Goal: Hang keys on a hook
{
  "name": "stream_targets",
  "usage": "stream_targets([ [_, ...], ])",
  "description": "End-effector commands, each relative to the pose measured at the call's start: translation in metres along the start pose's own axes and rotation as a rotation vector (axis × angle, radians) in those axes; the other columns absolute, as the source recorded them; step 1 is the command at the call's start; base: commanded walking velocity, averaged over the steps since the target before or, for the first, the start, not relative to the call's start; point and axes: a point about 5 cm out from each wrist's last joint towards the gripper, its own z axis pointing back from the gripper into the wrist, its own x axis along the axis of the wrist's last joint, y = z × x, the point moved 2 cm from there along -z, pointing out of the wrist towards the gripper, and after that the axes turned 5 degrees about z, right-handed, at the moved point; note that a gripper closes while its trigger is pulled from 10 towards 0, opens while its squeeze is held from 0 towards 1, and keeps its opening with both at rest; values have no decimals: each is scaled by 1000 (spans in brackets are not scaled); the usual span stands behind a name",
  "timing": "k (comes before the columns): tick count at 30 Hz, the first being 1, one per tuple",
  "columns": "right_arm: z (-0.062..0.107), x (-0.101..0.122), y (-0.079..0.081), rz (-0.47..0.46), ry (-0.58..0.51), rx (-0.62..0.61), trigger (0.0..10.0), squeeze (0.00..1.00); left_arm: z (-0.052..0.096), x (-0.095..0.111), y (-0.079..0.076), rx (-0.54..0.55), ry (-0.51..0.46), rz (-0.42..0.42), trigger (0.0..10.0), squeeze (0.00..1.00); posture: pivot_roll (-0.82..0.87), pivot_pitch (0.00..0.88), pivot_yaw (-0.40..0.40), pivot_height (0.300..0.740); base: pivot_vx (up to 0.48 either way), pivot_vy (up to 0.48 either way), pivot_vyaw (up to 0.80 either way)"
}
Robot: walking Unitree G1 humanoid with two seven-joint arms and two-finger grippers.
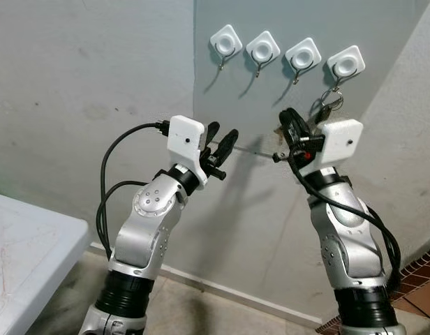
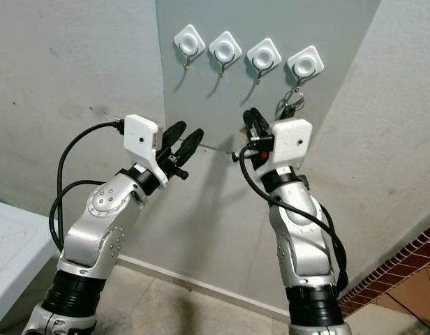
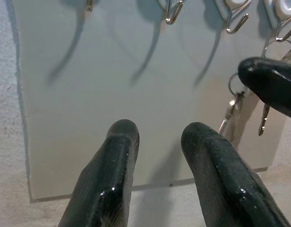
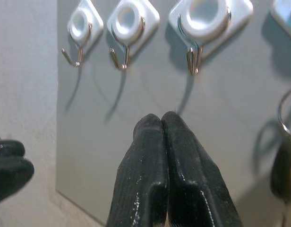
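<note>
Keys (image 1: 329,102): hanging from your rightmost hook (image 1: 345,66), partly hidden behind the right wrist.
Right gripper (image 4: 162,124): fingers pressed together, holding a second bunch of keys, at 8 o'clock of the hanging keys.
Left gripper (image 1: 223,142): fingers parted, empty.

Even bright light, soft wall shadows

4 white hooks hang in 1 row on the grey panel (image 1: 299,174): the first hook (image 1: 226,42), the second hook (image 1: 262,49), the third hook (image 1: 303,56) and the fourth hook (image 1: 345,65). 1 bunch of keys (image 1: 327,106) hangs from the fourth. 2 silver arms reach up, each with 1 end effector of 2 black fingers: the left end effector (image 1: 222,143) and the right end effector (image 1: 290,125). 1 white bench (image 1: 26,251) stands at the left.
</note>
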Motion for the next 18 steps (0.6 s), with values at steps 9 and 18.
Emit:
stream_targets([
  [9,-12,16,-9,-99,-93,-29,10000,0,-3,1,-12,-54,2,-12,10000,0,107,0,-51,736,0,0,0],
  [18,-8,20,-9,-194,-138,-24,10000,0,-2,-2,-21,-96,9,-15,10000,0,102,0,-45,736,0,0,0],
])
